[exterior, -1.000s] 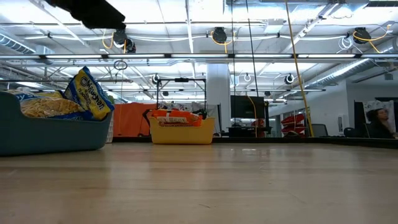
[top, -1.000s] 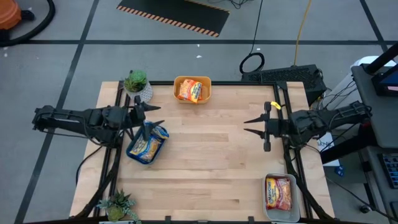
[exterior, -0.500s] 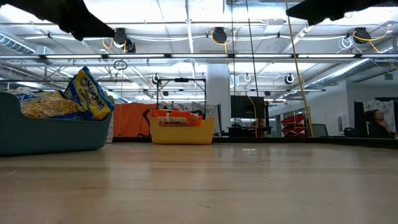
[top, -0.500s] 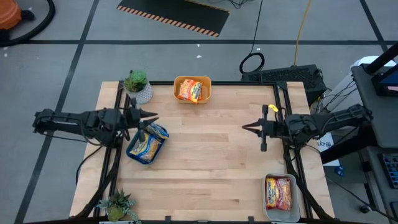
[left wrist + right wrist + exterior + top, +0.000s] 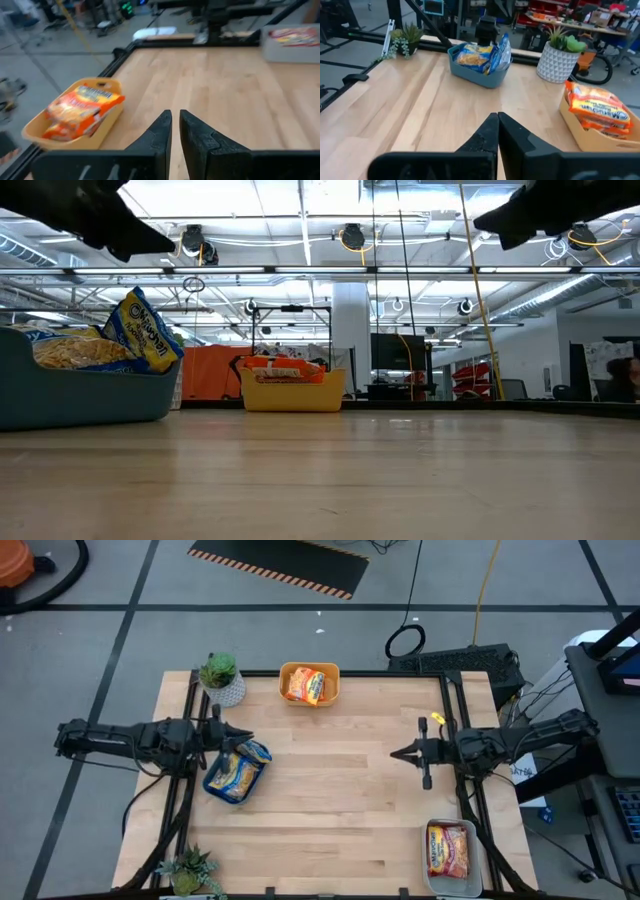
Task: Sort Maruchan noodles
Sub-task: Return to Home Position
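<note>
No loose packet is seen on the pale wooden table (image 5: 340, 790) in the high view; every Maruchan packet in sight lies inside a bin. Orange-and-yellow crinkly plastic noodle packets (image 5: 308, 686) are heaped in the yellow rectangular plastic bin (image 5: 310, 666) at the upper middle of the frame, against the table's edge. Blue-and-white noodle packets (image 5: 238, 772) are held in the blue plastic bin (image 5: 210, 785) left of centre. In the low view one upright blue packet (image 5: 148, 330) is shown leaning above that bin's rim at the left of the frame. Red-and-white noodle packets (image 5: 448, 850) are laid flat in the grey opaque bin (image 5: 428, 858) at the lower right corner. How many packets are stacked in each bin cannot be told.

The left gripper (image 5: 243, 735) is held at the left of the frame, just above the blue bin in the picture. In its wrist view its fingers are drawn almost together, with nothing between them. The right gripper (image 5: 396, 754) is held right of centre over bare wood, its fingers pressed together and empty. Nothing is touched by either.

A green plant in a white patterned pot (image 5: 222, 678) is placed at the upper left corner of the table, and a second small plant (image 5: 188, 870) at the lower left.

The sorting by colour is judged to be finished, since each colour is gathered in its own bin. Only the withdrawal of both arms to their rest positions appears to be left.
</note>
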Action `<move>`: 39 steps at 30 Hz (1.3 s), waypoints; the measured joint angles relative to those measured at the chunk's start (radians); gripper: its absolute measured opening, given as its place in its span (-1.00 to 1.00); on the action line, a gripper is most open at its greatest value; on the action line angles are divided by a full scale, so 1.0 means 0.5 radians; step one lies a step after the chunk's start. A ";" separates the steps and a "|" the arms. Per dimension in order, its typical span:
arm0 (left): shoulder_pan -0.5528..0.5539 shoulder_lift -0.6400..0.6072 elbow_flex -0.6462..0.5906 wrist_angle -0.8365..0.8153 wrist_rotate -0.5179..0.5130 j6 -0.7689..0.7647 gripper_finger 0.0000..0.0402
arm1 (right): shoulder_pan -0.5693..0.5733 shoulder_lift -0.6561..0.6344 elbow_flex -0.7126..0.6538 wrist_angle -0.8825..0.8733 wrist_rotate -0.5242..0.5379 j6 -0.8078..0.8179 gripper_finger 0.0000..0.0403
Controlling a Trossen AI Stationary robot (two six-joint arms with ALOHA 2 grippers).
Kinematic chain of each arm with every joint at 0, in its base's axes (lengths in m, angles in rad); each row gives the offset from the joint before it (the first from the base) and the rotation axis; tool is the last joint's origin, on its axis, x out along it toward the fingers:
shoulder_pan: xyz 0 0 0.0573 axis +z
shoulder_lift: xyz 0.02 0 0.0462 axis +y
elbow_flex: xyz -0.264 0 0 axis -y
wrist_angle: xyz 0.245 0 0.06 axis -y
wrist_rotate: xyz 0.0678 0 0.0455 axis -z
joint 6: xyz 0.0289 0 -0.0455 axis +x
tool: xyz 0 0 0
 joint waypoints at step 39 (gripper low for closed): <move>0.002 -0.722 -0.746 0.318 0.223 0.012 -0.80 | -0.134 -0.014 -0.696 0.942 -0.004 -0.176 -1.00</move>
